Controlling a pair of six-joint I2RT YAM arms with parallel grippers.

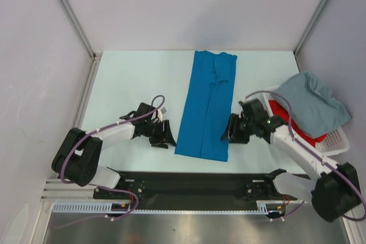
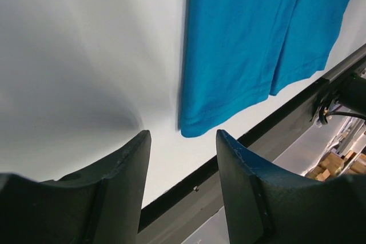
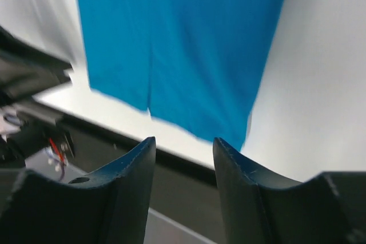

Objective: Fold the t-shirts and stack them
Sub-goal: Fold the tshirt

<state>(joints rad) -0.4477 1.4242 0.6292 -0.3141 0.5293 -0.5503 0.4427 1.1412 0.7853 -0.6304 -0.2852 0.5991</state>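
A bright blue t-shirt [image 1: 207, 104] lies flat in the table's middle, folded into a long narrow strip with both sleeves turned in. My left gripper [image 1: 163, 136] hovers open just left of its near left corner [image 2: 197, 125], nothing between the fingers. On the other side, my right gripper [image 1: 231, 131] is open and empty beside the near right corner [image 3: 237, 132]. A pale grey-blue t-shirt [image 1: 315, 102] is heaped over a red t-shirt [image 1: 286, 117] in the basket at the right.
The white slatted basket [image 1: 336, 139] stands at the table's right edge, close behind the right arm. A black rail [image 1: 194, 182] runs along the near edge. White enclosure walls and metal posts bound the table on the left, back and right.
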